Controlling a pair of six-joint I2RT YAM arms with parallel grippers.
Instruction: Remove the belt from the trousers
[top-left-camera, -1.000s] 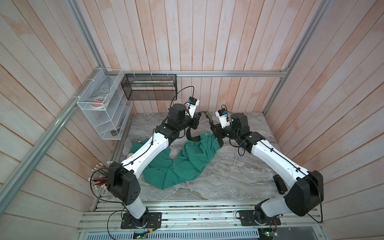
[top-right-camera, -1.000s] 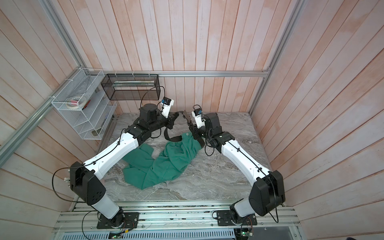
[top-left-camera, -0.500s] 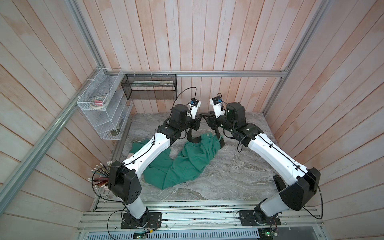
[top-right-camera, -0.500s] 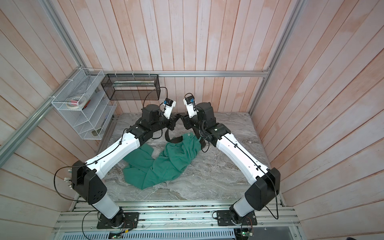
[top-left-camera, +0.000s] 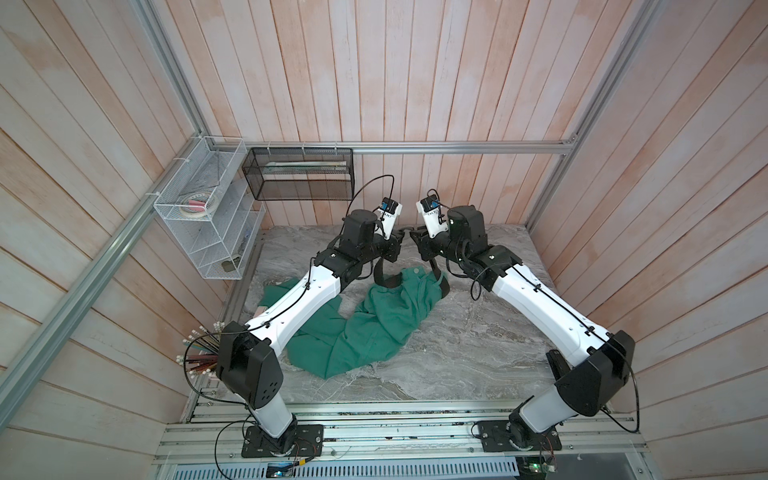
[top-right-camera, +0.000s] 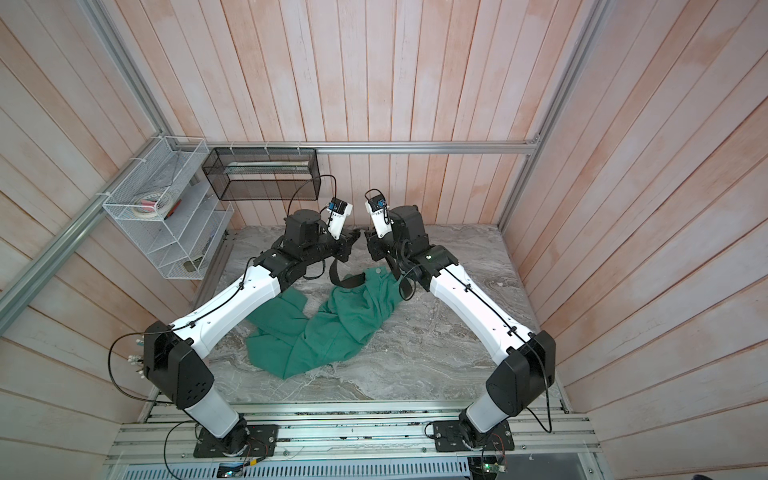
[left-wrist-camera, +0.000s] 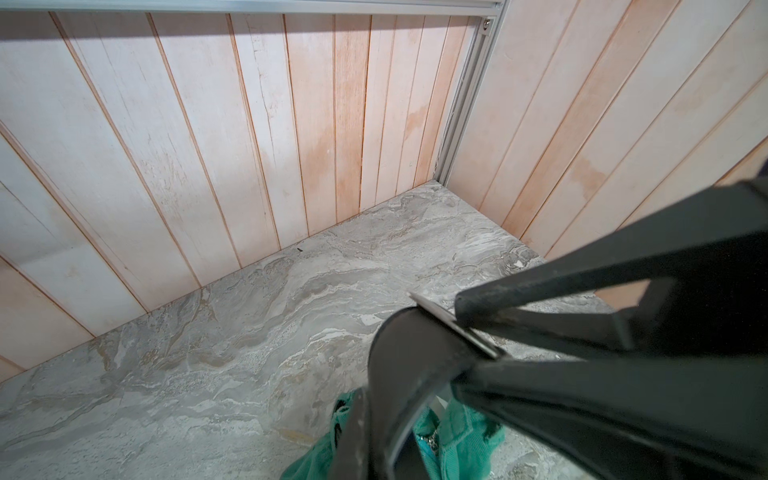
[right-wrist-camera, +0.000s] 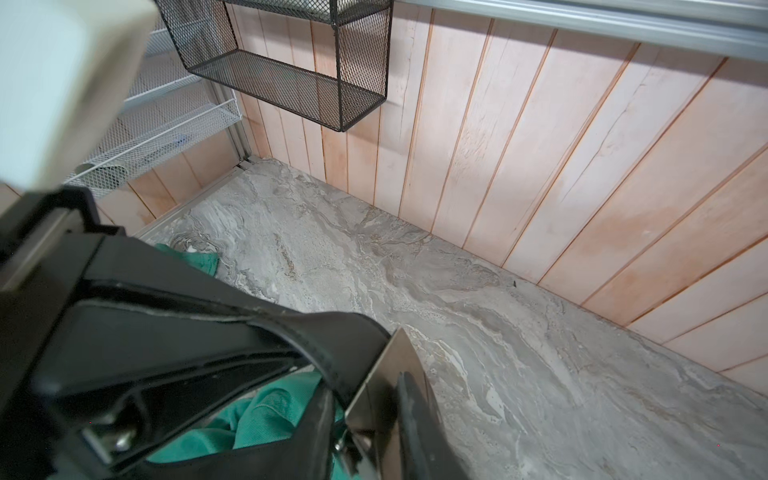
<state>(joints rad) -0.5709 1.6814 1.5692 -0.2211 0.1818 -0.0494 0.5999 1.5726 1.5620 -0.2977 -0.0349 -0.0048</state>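
The left gripper (top-left-camera: 400, 240) has its fingers (left-wrist-camera: 540, 307) shut tight on one end of the long black strap belt (top-left-camera: 387, 283). In the left wrist view a thin silver edge shows where the fingers pinch the strap (left-wrist-camera: 403, 365).

The right gripper (top-left-camera: 415, 237) has its fingers (right-wrist-camera: 187, 328) closed narrow on the other end of the belt (right-wrist-camera: 332, 345), right by a flat shiny silver buckle plate (right-wrist-camera: 384, 384).

Both arms reach out from the near rail. They bend up and lean in over the far middle of the grey marble table (top-left-camera: 457, 353). The two grippers point at each other, and their tips are just beside each other, up off the table. The left arm passes over one leg of the soft teal-green cloth trousers (top-left-camera: 374, 328).

The trousers lie crumpled on the table, with the top end under the grippers. A small pale button (top-left-camera: 417, 270) shows there. From each gripper the belt hangs down to the top of the trousers, and its middle is hidden in the cloth.

There is small dark writing on the white wrist camera boxes (top-left-camera: 388, 216). It is too small to read.
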